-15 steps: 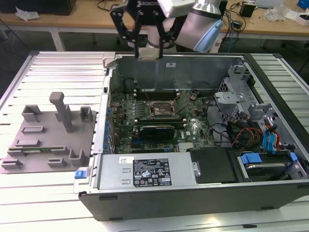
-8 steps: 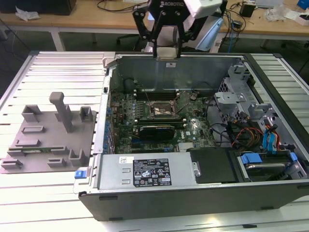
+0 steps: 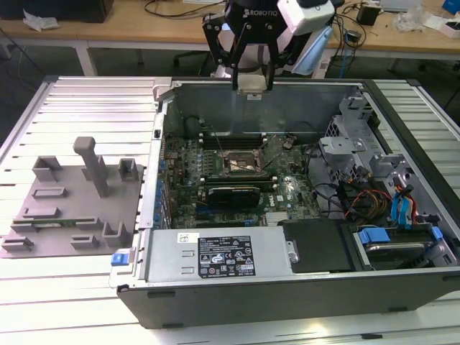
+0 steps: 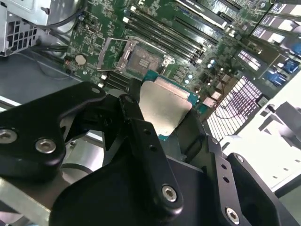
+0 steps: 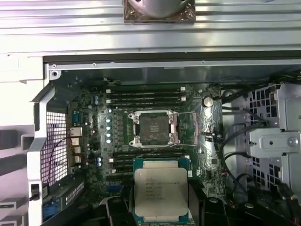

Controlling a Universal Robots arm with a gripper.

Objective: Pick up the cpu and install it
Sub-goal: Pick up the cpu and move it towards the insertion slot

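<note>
Open computer case [image 3: 287, 305] lying on its side on a ribbed metal bench [image 3: 72, 309]: dark grey sheet steel outside, paler wall inside. Within it, a green circuit board [image 3: 287, 190] crowded with small parts. At the board's middle, a dark square socket [image 5: 154, 128] with a bright metal frame, hinged part lifted open, and long black memory slots [image 5: 143, 94] running along two of its sides. In the exterior view, a long black card [image 3: 231, 194] standing on the board just beside the socket. Along the case's near edge, a grey metal box [image 3: 223, 255] with a printed label. Toward the exterior view's right, perforated metal cages [image 3: 345, 144] and loose orange and blue cables [image 3: 374, 201]. On the bench at the exterior view's left, a matt grey plate [image 3: 72, 208] with raised posts and slots, beside the case.

Black fingers [image 4: 134, 120] closed on the cpu [image 5: 161, 188], one on each of two opposite edges. Small, flat and square; pale silver-white metal top with a dull sheen and faint print, a thin green rim showing around it. Held level, top toward the wrist cameras, hanging in the exterior view over the case's far wall, clear of the board. Apart from the socket, not seated in it; open air between the two in both wrist views.
</note>
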